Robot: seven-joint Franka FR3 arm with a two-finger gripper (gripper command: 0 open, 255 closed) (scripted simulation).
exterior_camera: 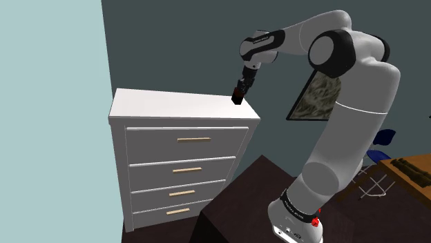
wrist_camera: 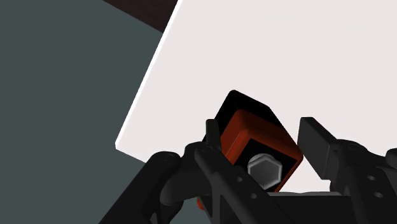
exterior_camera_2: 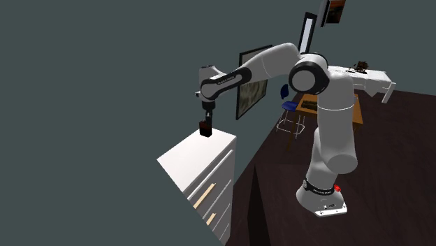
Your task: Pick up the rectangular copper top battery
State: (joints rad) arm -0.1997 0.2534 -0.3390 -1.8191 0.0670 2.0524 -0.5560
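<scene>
Gripper hangs straight down over the far corner of the white dresser top, on the shoulder view's right. The battery stands upright there, close to the edge, long axis vertical and in line with the approach. Wrist view: the battery sits directly between the fingers, black body, copper-red top, grey hex terminal. The fingers stand apart on either side of it. One is just beside a battery edge and a sliver of white dresser shows before the other, so I judge it not clamped yet. The battery's rectangular top is turned diagonally to the line between the fingers. The next move is probably just closing, and the battery may twist as the pads meet its corners. The twist shows in the wrist view, while the exterior views show the battery seated on the dresser top.
</scene>
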